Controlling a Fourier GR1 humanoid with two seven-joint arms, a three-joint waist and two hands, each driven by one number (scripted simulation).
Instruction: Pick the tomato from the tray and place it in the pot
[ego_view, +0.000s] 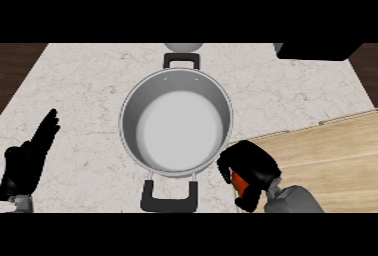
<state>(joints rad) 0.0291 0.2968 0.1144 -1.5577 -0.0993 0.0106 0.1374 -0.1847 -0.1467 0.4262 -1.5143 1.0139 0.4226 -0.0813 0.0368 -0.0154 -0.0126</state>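
The right hand (251, 167) sits at the near right, just beside the pot's near-right rim, its black fingers curled down and around the tomato (239, 183); only a sliver of red-orange shows under the palm, at the hand's near-left side, the rest being hidden by the fingers; whether the tomato touches the counter cannot be told. The left hand (26, 162) rests at the near left edge, fingers straight and pointing up and away, holding nothing, well apart from the pot. There is one pot (131, 120), a grey oval with a pale inner floor and nothing in it, standing in the middle of the marbled counter (81, 85); it has two black handles, one at the far end and one at the near end. One wooden tray (332, 150) lies at the right, its left edge partly under the right hand. One pale round thing (182, 46) shows at the far edge behind the pot, and one dark block (317, 51) at the far right corner.
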